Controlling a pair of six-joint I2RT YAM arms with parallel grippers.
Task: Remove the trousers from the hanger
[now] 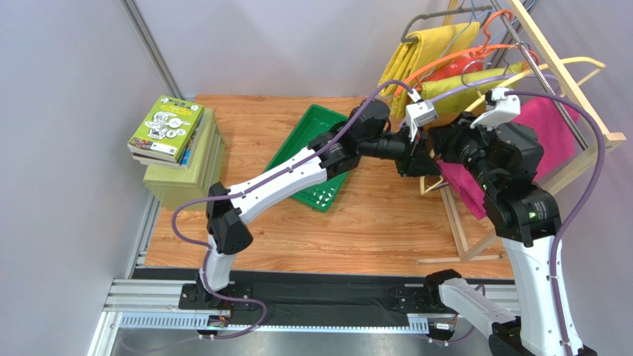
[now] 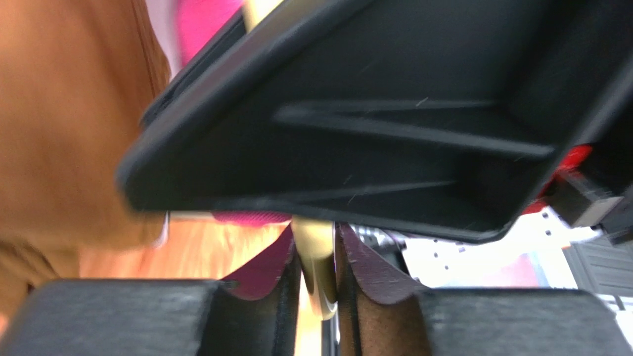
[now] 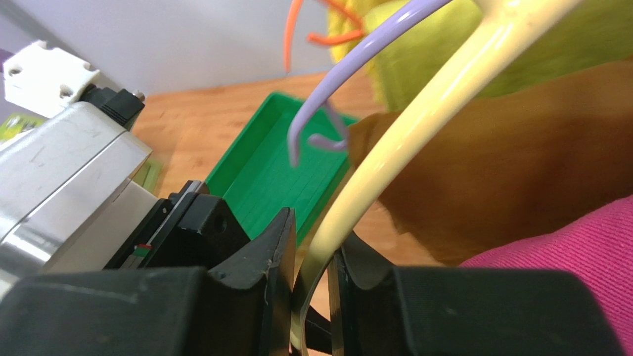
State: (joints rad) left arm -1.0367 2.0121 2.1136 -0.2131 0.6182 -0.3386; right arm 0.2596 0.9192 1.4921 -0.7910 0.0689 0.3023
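The magenta trousers (image 1: 548, 121) hang over the cream hanger (image 1: 578, 62) at the wooden rack on the right, with a fold drooping lower (image 1: 464, 187). My left gripper (image 1: 413, 157) and right gripper (image 1: 444, 145) meet at the hanger's left end. In the left wrist view my left gripper (image 2: 318, 245) is shut on the cream hanger bar (image 2: 316, 256); the right gripper's black body fills the frame above it. In the right wrist view my right gripper (image 3: 312, 245) is shut on the hanger (image 3: 416, 111), with the trousers (image 3: 565, 245) at the lower right.
A brown garment (image 3: 505, 163) hangs just behind the hanger. A lilac hanger (image 3: 334, 81), an orange hanger (image 3: 293, 30) and yellow-green garments (image 1: 423, 48) crowd the rack (image 1: 572, 85). A green tray (image 1: 312, 148) lies mid-table. Books on a box (image 1: 167, 130) stand at the left.
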